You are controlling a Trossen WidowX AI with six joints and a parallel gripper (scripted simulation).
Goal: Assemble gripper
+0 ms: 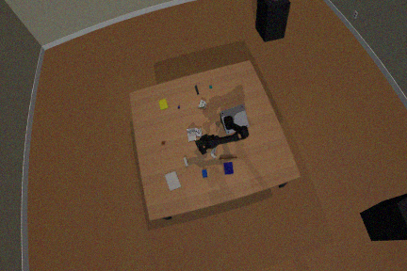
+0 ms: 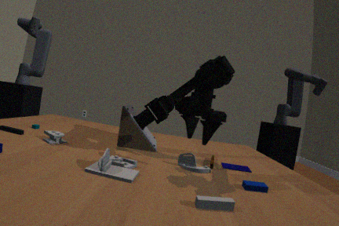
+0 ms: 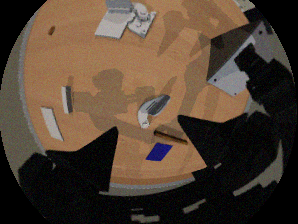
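My end effector (image 1: 203, 147) (image 2: 197, 140) (image 3: 148, 124) hangs empty, fingers spread, above the loose jaw (image 1: 214, 153) (image 2: 198, 169) (image 3: 148, 111), whose long axis runs slantwise to the line between my fingertips.

navy square (image 1: 228, 167) (image 2: 236, 167) (image 3: 159, 151) flat on tabletop (image 1: 155, 154) (image 2: 157, 191) (image 3: 110, 65) | brown stick (image 1: 228, 157) (image 2: 212, 162) (image 3: 170, 137) just beside | blue block (image 1: 204, 173) (image 2: 255, 186) near | yellow square (image 1: 163, 103) well apart | teal block (image 1: 210, 87) (image 2: 35, 126) near dark bar (image 1: 197, 89) (image 2: 11, 129)

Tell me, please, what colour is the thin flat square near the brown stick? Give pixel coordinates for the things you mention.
Dark blue (image 1: 228, 168) (image 2: 236, 167) (image 3: 159, 152), clearest from the wrist.
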